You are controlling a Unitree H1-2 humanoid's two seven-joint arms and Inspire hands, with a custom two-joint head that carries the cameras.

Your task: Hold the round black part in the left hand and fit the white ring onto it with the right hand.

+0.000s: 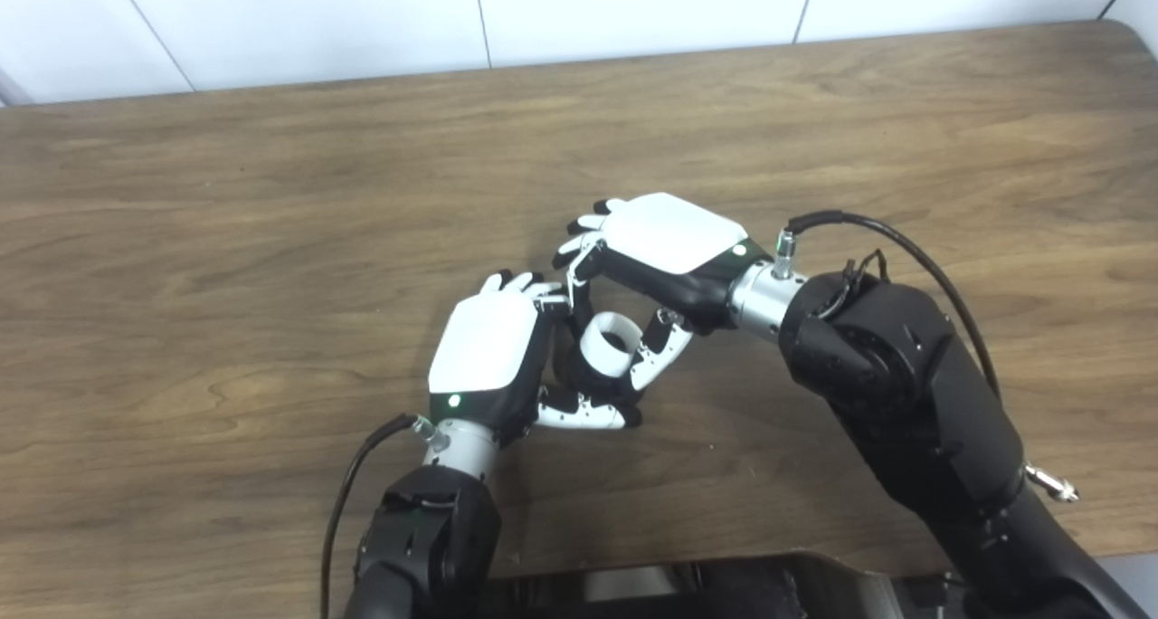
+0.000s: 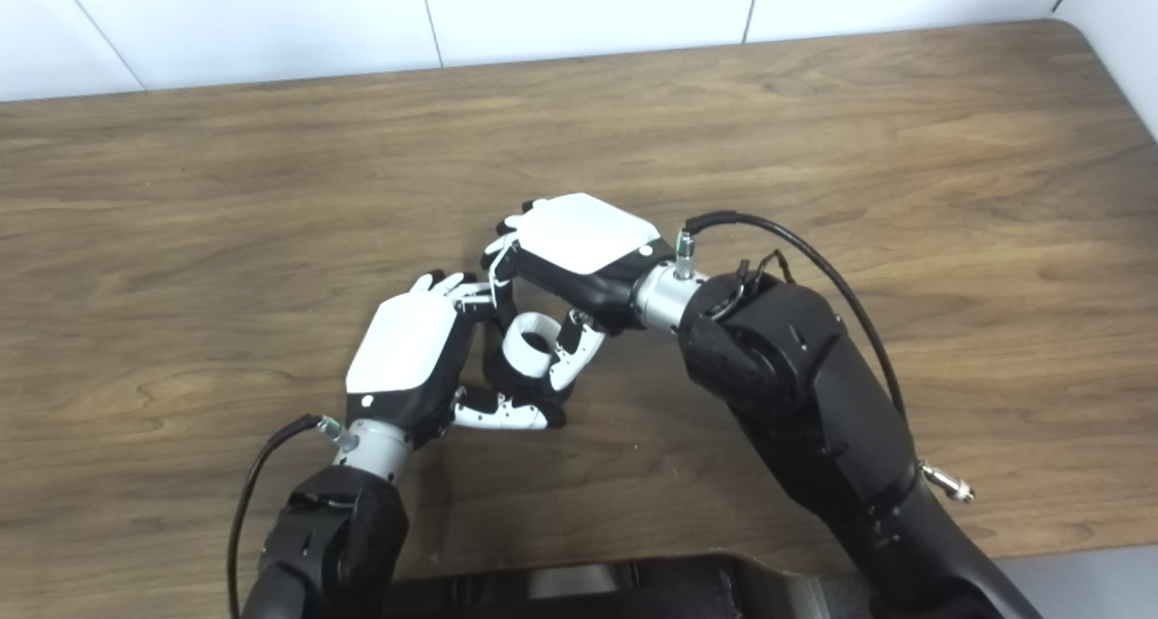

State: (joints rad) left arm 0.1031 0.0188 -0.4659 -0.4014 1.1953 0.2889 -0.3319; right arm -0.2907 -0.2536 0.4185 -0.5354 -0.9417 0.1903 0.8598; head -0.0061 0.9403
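Note:
My left hand [image 1: 493,357] is curled around the round black part [image 1: 579,370], which shows only as a dark shape between its fingers and thumb. The white ring [image 1: 608,340] sits at the top of that part, tilted toward the camera, its dark opening visible. My right hand [image 1: 665,248] reaches in from the right, with its thumb beside the ring and its fingers reaching past it. The two hands meet over the middle of the wooden table [image 1: 271,194]. In the right eye view the white ring [image 2: 529,338] appears between the left hand [image 2: 407,352] and the right hand [image 2: 579,243].
A white tiled wall [image 1: 543,13] runs behind the table's far edge. A dark base [image 1: 688,587] lies at the near edge between my arms. Cables loop off both wrists.

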